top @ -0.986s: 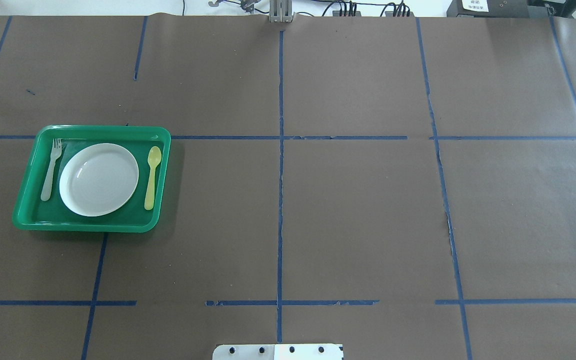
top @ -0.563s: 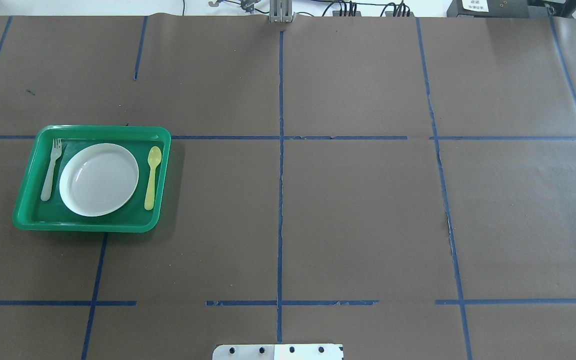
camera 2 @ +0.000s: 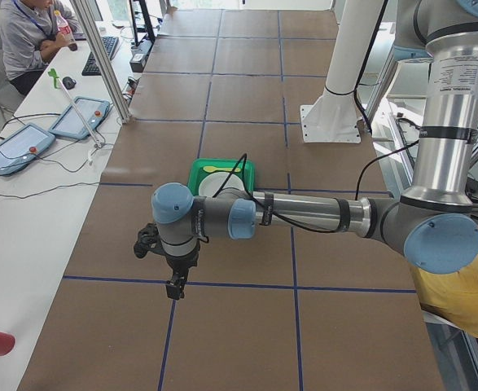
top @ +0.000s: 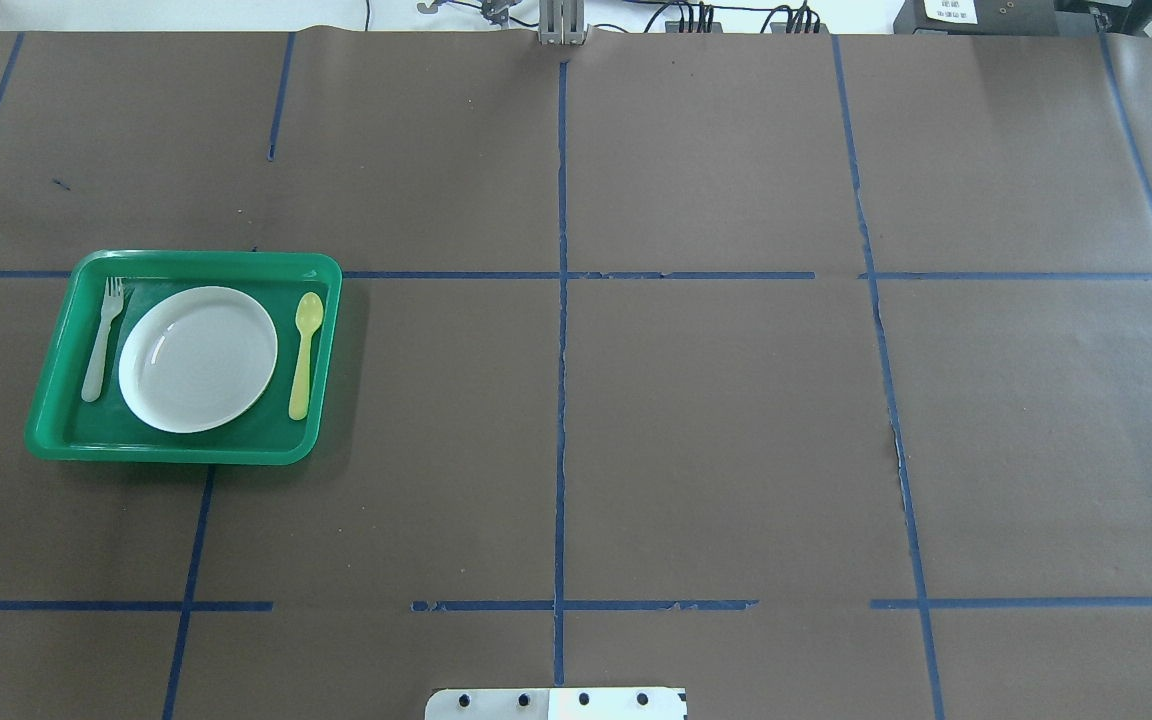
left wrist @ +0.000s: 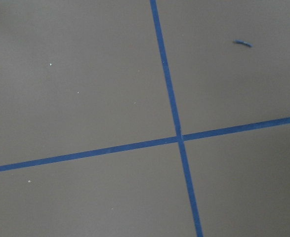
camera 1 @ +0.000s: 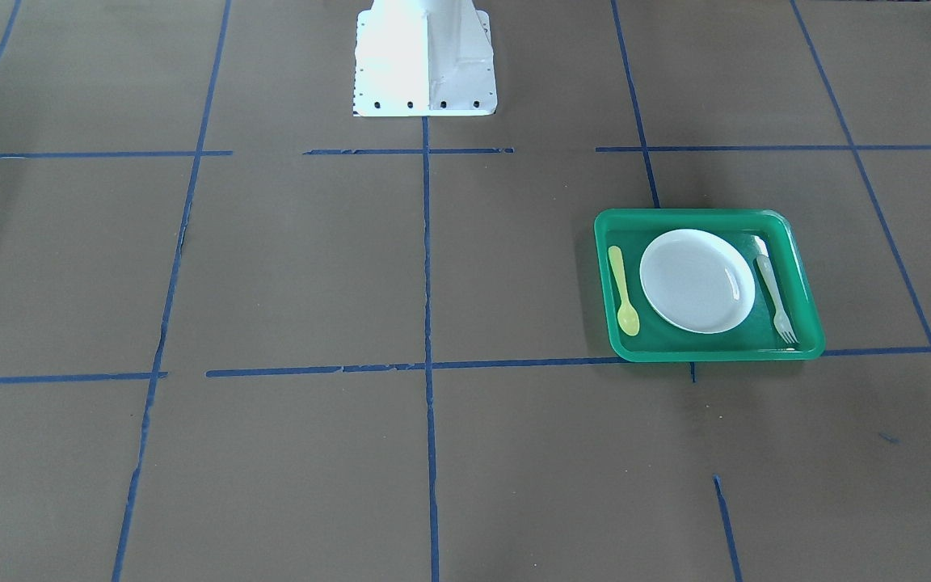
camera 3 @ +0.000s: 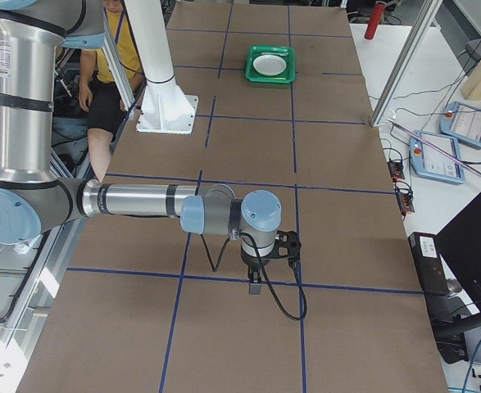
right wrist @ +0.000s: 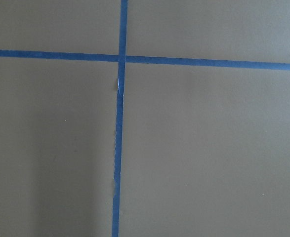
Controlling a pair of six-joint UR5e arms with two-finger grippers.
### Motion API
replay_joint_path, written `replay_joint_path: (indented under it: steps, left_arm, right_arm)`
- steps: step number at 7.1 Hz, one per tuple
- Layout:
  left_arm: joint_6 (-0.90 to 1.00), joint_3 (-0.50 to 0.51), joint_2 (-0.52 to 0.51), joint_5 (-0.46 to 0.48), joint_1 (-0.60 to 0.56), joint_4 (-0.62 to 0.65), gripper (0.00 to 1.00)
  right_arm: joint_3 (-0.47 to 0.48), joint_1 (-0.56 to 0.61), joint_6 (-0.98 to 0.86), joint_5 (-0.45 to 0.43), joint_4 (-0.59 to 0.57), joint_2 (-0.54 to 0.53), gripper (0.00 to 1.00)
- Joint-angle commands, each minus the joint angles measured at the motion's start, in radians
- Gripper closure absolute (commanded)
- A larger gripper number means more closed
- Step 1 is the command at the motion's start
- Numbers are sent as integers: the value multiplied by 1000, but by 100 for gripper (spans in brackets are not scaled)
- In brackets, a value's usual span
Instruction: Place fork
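Note:
The pale whitish-mint fork (top: 101, 340) lies inside the green tray (top: 186, 258), along its left side, tines pointing away from the robot. It also shows in the front view (camera 1: 773, 291), to the right of the white plate (camera 1: 697, 280). The left gripper (camera 2: 173, 289) hangs over the brown table, nearer the camera than the tray, and shows only in the left side view. The right gripper (camera 3: 255, 286) hangs over the table far from the tray and shows only in the right side view. I cannot tell whether either is open or shut.
A yellow spoon (top: 304, 350) lies in the tray on the plate's (top: 198, 358) other side. The robot's white base (camera 1: 425, 65) stands at the table's edge. Blue tape lines cross the brown paper. Both wrist views show only paper and tape. People sit beside the table.

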Motion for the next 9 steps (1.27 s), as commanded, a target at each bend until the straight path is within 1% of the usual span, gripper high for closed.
replay_joint_path:
  steps: [1, 2, 3, 4, 7, 8, 9]
  left_arm:
    - [4, -10, 43, -76, -26, -13, 0]
    - [16, -8, 44, -90, -70, -13, 0]
    - [16, 0, 42, -93, -78, -8, 0]
    - [17, 12, 33, -93, -81, 25, 0]
    - [30, 41, 29, -93, -92, 32, 0]
    - [110, 62, 26, -93, -104, 33, 0]
    - [108, 61, 10, -90, -104, 33, 0]
  right_arm:
    - [0, 0, 0, 0, 0, 0, 0]
    - [0, 0, 0, 0, 0, 0, 0]
    - [0, 0, 0, 0, 0, 0, 0]
    - [0, 0, 0, 0, 0, 0, 0]
    - [0, 0, 0, 0, 0, 0, 0]
    - [0, 0, 0, 0, 0, 0, 0]
    - [0, 0, 0, 0, 0, 0, 0]
